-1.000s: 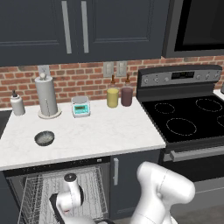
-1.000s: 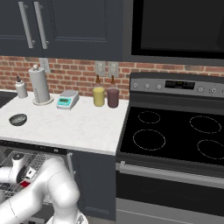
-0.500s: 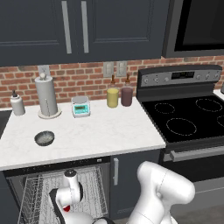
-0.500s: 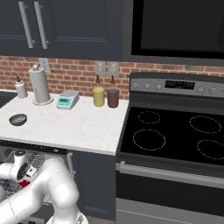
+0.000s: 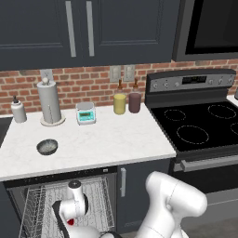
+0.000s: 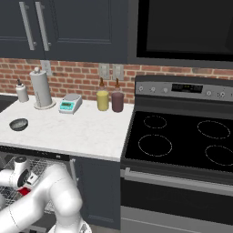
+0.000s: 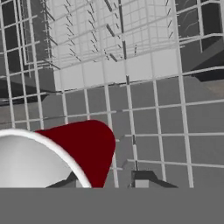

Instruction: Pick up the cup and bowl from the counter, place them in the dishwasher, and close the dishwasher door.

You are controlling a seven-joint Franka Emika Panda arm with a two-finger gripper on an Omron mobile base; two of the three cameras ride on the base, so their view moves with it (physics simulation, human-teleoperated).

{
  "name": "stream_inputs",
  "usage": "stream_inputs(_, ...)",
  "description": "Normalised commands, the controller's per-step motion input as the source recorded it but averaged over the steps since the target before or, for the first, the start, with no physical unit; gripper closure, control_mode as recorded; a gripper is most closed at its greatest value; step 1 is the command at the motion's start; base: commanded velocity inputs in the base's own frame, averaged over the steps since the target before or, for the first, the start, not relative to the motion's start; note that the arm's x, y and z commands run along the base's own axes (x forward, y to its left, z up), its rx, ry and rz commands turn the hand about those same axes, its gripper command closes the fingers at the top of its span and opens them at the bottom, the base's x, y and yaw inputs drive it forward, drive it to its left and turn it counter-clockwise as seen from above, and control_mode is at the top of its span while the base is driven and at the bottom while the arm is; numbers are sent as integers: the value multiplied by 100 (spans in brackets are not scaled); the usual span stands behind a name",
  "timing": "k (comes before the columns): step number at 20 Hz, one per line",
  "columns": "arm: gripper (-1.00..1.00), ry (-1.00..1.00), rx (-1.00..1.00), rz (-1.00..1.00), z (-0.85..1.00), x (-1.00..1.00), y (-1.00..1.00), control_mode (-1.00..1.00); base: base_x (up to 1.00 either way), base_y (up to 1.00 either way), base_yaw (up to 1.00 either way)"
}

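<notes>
Over the last second the arm has stayed about where it was over the open dishwasher point(image 5: 100, 197) while the bowl point(image 5: 47, 147) stayed on the counter point(image 5: 116, 139).

The cup point(image 7: 65, 157), red with a white rim and inside, lies right at the gripper point(image 7: 107, 183), to the left of its fingertips in the hand view and tilted so its mouth faces the camera. Whether the fingers clamp the cup or have let it go cannot be told. Beneath and beyond the hand runs the light grey wire rack point(image 7: 131, 87). In the left base view the hand sits down among the rack wires, a speck of red just below it. The bowl rests above the hand, near the counter's front edge. Farther back stand a paper towel holder point(image 5: 49, 102), a small scale point(image 5: 86, 113) and yellow and maroon canisters point(image 5: 127, 102), with the black stovetop point(image 5: 200, 125) off to the right.
</notes>
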Motion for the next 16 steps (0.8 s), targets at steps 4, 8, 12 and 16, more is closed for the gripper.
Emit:
stream_inputs(4,-100,-1,0,0,5,-3,0,-100,0,0,0)
stream_inputs(8,-100,0,-2,0,18,0,0,-100,0,0,0)
stream_inputs(12,-100,0,0,0,30,0,0,-100,0,0,0)
stream_inputs(16,-100,-5,0,0,30,0,-5,-100,0,0,0)
